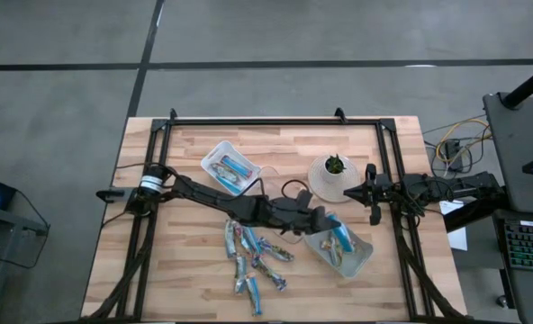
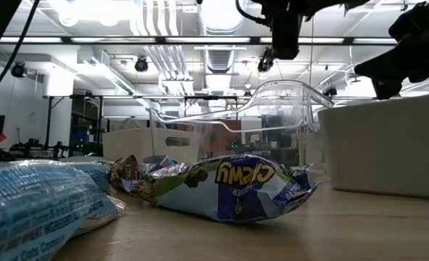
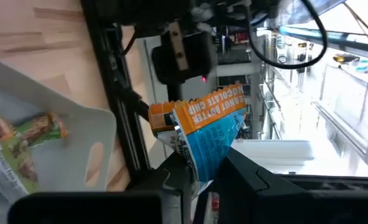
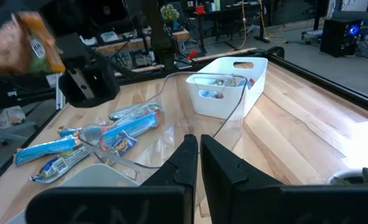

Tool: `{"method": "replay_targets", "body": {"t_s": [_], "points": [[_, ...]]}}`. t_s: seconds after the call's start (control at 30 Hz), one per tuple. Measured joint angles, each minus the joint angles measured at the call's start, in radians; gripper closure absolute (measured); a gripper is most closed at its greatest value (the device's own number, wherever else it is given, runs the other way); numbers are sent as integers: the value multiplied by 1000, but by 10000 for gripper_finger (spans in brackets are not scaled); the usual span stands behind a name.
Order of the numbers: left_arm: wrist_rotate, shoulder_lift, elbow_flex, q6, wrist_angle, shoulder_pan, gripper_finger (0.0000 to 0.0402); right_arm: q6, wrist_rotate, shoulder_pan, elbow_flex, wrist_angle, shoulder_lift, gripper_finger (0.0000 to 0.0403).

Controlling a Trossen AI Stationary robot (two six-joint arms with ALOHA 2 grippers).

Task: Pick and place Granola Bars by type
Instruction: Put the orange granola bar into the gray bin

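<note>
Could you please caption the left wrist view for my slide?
Left gripper holding a blue-and-orange granola bar beside a white tray.

Wooden table point(image 1: 194, 270): granola bars point(image 1: 253, 259), trays point(image 1: 230, 167)

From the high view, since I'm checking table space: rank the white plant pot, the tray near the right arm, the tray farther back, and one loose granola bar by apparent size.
1. Tray near the right arm
2. Tray farther back, close to it; unsure
3. White plant pot
4. Loose granola bar, smallest

Left claw point(image 3: 202, 168) clamped, arm stretched mid-table; right claw point(image 4: 198, 149) closed, idle.
</note>
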Motion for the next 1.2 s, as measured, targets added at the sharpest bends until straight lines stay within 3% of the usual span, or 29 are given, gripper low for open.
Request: {"method": "replay_targets", "body": {"t_s": [0.43, 0.8, 1.2], "points": [[77, 117, 173, 27, 6, -2, 355, 0, 0, 0, 0, 0, -1, 390], [-42, 118, 159, -175, 7, -13, 355, 0, 0, 0, 0, 0, -1, 390], [-101, 118, 155, -258, -82, -37, 355, 0, 0, 0, 0, 0, -1, 390]]}}
